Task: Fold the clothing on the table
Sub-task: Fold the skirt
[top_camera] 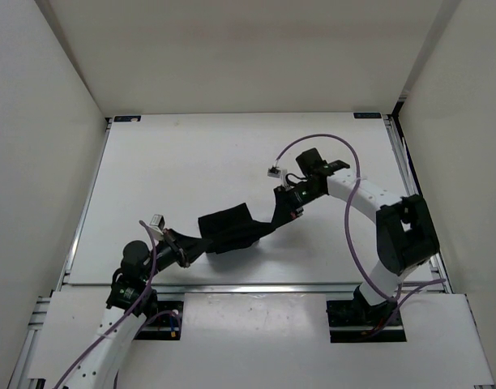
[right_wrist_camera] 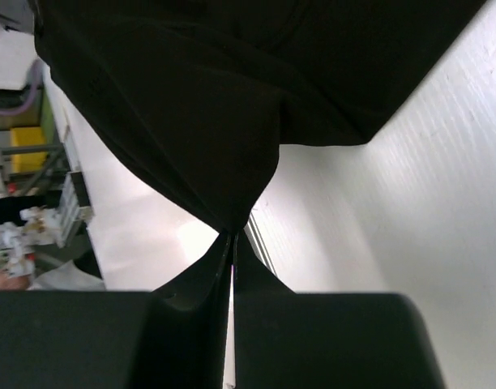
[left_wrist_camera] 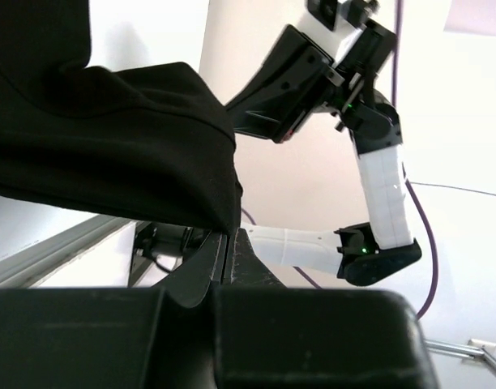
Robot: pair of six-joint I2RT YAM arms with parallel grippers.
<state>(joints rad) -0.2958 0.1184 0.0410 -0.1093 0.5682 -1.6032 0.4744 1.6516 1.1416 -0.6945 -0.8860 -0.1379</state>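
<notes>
Clothing [top_camera: 228,228] hangs stretched over the middle of the tabletop [top_camera: 183,162]. I have the left claw [top_camera: 190,250] clenched on the fabric end that points to the tabletop's near left corner, and the right claw [top_camera: 289,208] clenched on the end toward the tabletop's right side. Between them the black fabric sags in loose folds.

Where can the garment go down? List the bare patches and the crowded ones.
Widest bare patch: the far half of the table, between the clothing and the back wall. Another lies along the left rail. Crowded: the middle band, where the left gripper and right gripper both pinch the clothing.
</notes>
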